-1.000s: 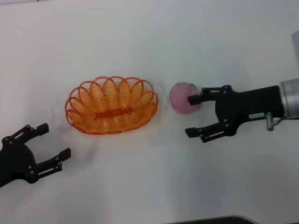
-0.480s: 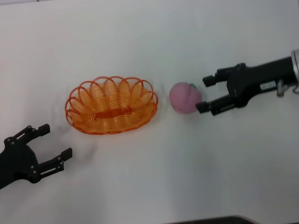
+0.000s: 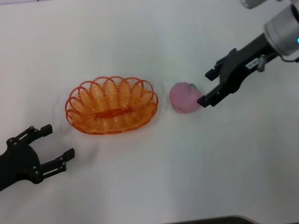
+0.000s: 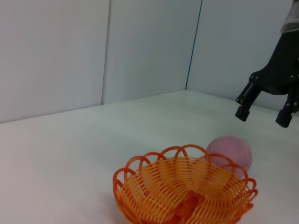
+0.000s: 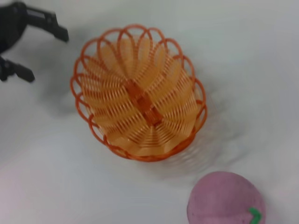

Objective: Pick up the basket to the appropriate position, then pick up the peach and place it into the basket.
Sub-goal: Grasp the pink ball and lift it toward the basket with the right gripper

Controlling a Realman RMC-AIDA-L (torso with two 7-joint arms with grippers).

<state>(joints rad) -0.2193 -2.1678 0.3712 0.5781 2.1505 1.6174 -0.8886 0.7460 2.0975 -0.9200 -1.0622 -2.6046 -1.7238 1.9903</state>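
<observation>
Basket: your oval orange looped-wire basket (image 3: pixel 111 111) holds nothing, on the white worktop (image 3: pixel 140 177).
Peach: the round pink peach (image 3: pixel 185 97) lies right of it.
Right pincer (image 3: pixel 207 87): fingers apart, beside the peach.
Left pincer (image 3: pixel 56 145): fingers apart, near-left.

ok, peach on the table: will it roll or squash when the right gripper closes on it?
The peach is round and sits free on the table, so a one-sided nudge would probably roll it. Its matte, fuzzy-looking skin suggests decent grip. The right gripper is open beside it; firmness can't be judged.
</observation>
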